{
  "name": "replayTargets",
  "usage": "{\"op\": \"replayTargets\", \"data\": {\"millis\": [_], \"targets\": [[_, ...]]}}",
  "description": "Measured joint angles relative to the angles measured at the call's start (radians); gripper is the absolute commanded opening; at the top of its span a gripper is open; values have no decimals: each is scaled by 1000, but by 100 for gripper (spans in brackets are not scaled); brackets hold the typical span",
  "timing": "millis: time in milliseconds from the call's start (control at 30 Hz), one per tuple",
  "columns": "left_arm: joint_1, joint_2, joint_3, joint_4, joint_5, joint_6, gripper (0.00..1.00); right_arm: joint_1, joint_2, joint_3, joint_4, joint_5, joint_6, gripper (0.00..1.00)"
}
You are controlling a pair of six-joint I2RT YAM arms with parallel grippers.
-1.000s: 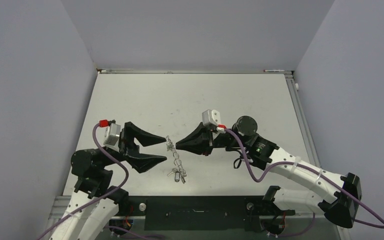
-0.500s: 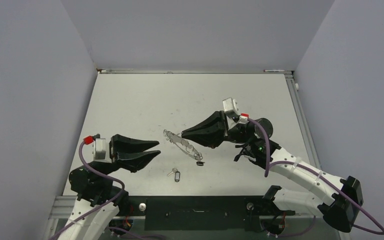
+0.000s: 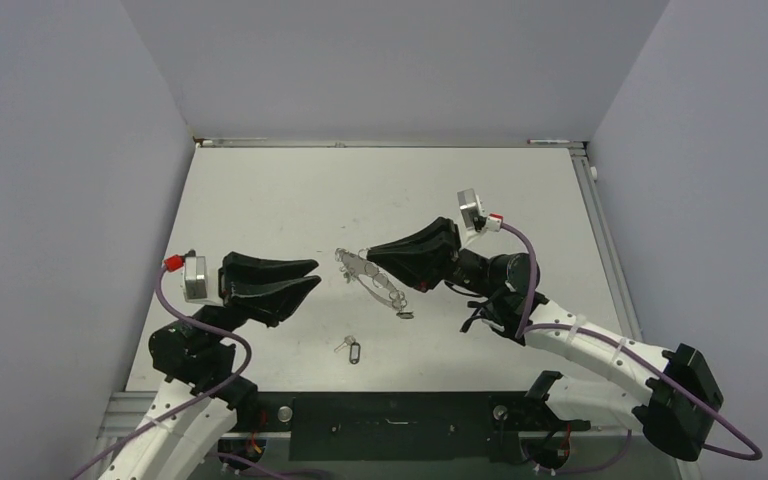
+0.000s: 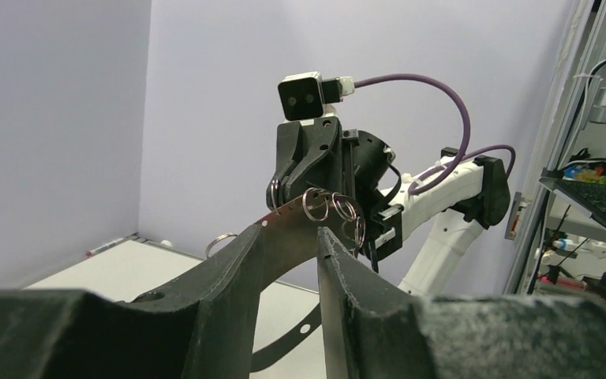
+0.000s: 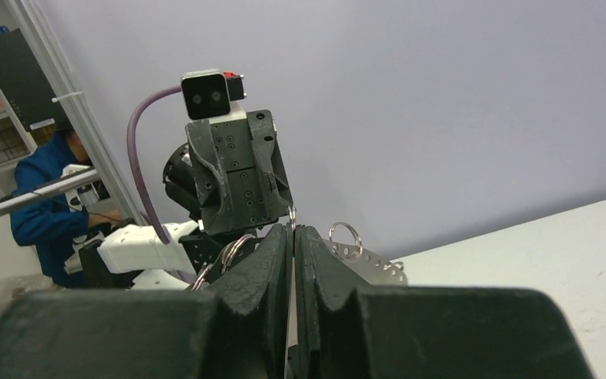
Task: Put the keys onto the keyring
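Top external view: left gripper [image 3: 318, 275] sits left of centre, its fingers a narrow gap apart with nothing between them. It is close to the keyring [image 3: 375, 285]. Right gripper [image 3: 368, 256] is at centre frame, jaws clamped on the keyring, a thin metal strip carrying several split rings. The strip slants down and right from the fingertips, held above the table [image 3: 260, 200]. One key [image 3: 349, 349] lies on the table at lower centre, below the strip and apart from it. A small item hangs at the strip's low end; I cannot tell what it is.

Left wrist view: the black fingers [image 4: 241, 260] fill the lower frame, a clear gap between them. Beyond their tips, at centre, the perforated strip [image 4: 284, 209] hangs from the right gripper with its rings on it.

Right wrist view: fingers [image 5: 268, 260] are pressed together at lower centre, and the strip [image 5: 367, 259] juts out to their right, one ring standing on it.
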Motion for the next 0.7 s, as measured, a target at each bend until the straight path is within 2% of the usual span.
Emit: {"op": "replayTargets", "data": {"millis": [333, 700], "targets": [[-89, 126, -9, 112, -52, -21, 28, 2, 48, -50, 194, 65, 94, 5], [-174, 222, -9, 150, -85, 8, 29, 28, 70, -50, 238, 66, 111, 5]]}}
